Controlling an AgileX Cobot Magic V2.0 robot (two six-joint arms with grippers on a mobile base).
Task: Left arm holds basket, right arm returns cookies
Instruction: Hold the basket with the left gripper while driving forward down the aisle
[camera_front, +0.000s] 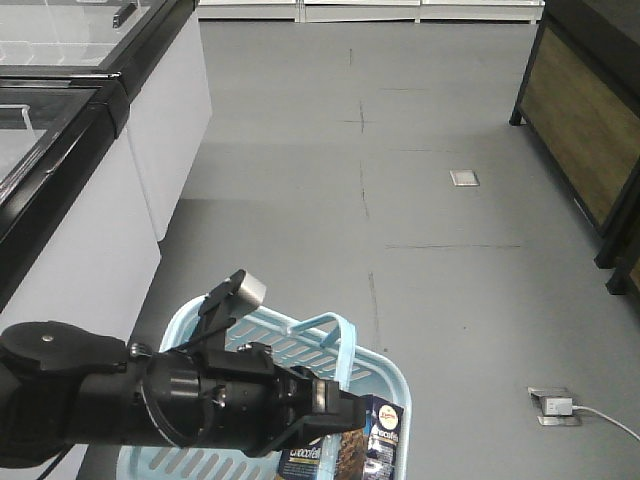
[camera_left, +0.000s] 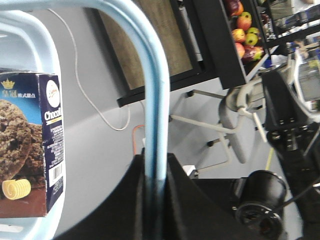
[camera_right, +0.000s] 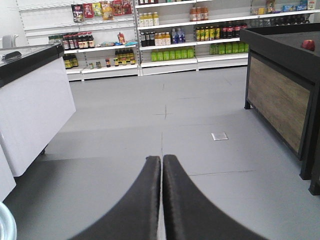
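Note:
The light blue basket (camera_front: 385, 375) hangs at the bottom of the front view. My left arm (camera_front: 120, 400) reaches over it, and the left gripper (camera_front: 338, 405) is shut on the basket's looped handle (camera_front: 340, 335). In the left wrist view the handle (camera_left: 155, 100) runs straight down between the jaws of the left gripper (camera_left: 155, 159). The navy cookies box (camera_front: 372, 440) stands upright inside the basket, also seen as the cookies box (camera_left: 30, 150) beside the basket rim (camera_left: 52, 60). My right gripper (camera_right: 161, 158) is shut on nothing, pointing at bare floor away from the basket.
White freezer cabinets (camera_front: 100, 230) line the left side. A dark wooden display stand (camera_front: 590, 130) is at the right. A floor socket with a white cable (camera_front: 555, 405) lies near the basket. Stocked shelves (camera_right: 165, 40) stand far ahead, and fruit (camera_left: 245, 30) sits on a stand.

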